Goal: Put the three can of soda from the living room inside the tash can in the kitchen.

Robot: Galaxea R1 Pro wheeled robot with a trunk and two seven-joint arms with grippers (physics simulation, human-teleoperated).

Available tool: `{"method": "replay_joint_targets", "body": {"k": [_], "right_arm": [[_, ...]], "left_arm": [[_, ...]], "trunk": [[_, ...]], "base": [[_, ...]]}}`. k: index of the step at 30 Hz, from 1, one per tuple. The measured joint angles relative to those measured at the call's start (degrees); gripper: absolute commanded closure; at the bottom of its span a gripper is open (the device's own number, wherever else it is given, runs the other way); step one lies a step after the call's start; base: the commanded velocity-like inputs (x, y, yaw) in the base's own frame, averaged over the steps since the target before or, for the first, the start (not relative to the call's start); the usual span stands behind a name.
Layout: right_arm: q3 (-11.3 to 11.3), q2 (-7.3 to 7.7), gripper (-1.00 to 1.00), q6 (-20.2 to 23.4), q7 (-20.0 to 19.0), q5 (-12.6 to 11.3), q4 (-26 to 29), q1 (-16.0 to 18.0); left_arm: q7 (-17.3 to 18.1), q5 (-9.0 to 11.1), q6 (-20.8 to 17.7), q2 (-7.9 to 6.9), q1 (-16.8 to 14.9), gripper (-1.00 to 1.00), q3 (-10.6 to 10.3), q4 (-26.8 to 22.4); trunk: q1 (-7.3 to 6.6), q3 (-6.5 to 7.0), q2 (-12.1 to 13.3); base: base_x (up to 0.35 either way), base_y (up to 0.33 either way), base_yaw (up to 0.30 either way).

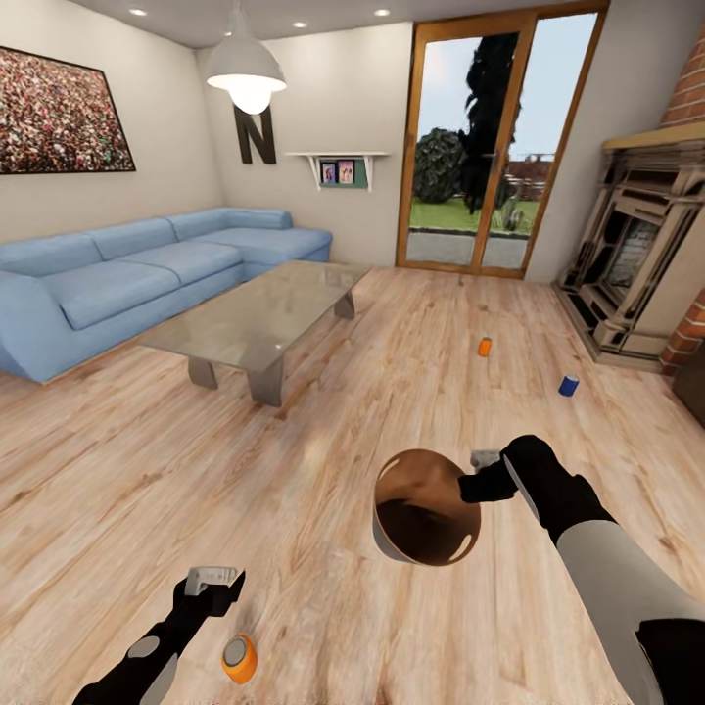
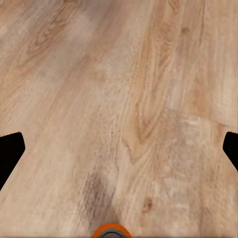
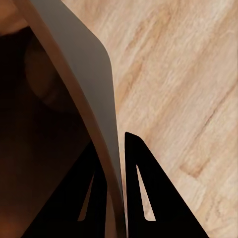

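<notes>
- Now we carry the tash can in the right pincer, whose fingers pinch the bin's rim wall, one inside and one outside; the bin hangs tilted above the floor.
- Our left pincer is spread wide and empty, just beside the near orange can, which stands on the floor nearer us than the bin.
- To do this step well, we judge the left pincer should drop squarely around that can's body before closing, since the can barely shows at the wrist view's edge.
- Inside, the bin looks glossy brown and shows no can.
- Beyond the bin, a second orange can and the blue can stand towards the fireplace.
</notes>
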State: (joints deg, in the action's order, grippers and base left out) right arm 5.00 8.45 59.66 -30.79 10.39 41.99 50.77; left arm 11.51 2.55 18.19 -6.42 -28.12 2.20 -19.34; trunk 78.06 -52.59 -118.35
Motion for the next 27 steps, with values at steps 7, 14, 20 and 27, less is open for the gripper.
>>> {"method": "replay_joint_targets", "body": {"k": [7,14,20,27], "right_arm": [[0.0,0.0,1.0,0.0,0.0,0.1,0.0,0.0],[0.0,0.0,1.0,0.0,0.0,0.1,0.0,0.0],[0.0,0.0,1.0,0.0,0.0,0.1,0.0,0.0],[0.0,-0.04,1.0,0.0,0.0,0.1,0.1,0.0]], "left_arm": [[0.0,0.0,0.0,0.0,0.0,-1.0,0.0,0.0],[0.0,0.0,0.0,0.0,0.0,-1.0,0.0,0.0],[0.1,0.0,-0.1,0.0,0.0,-1.0,0.0,0.0],[0.1,-0.1,-0.1,0.0,0.0,-1.0,0.0,0.0]], "trunk": [[1.54,-1.87,-2.8],[3.08,-3.74,-5.6],[4.39,-5.34,-8.0],[5.93,-7.21,-10.8]], "base": [[0.0,0.0,0.0],[0.0,0.0,0.0],[0.0,0.0,0.0],[0.0,0.0,0.0]]}}
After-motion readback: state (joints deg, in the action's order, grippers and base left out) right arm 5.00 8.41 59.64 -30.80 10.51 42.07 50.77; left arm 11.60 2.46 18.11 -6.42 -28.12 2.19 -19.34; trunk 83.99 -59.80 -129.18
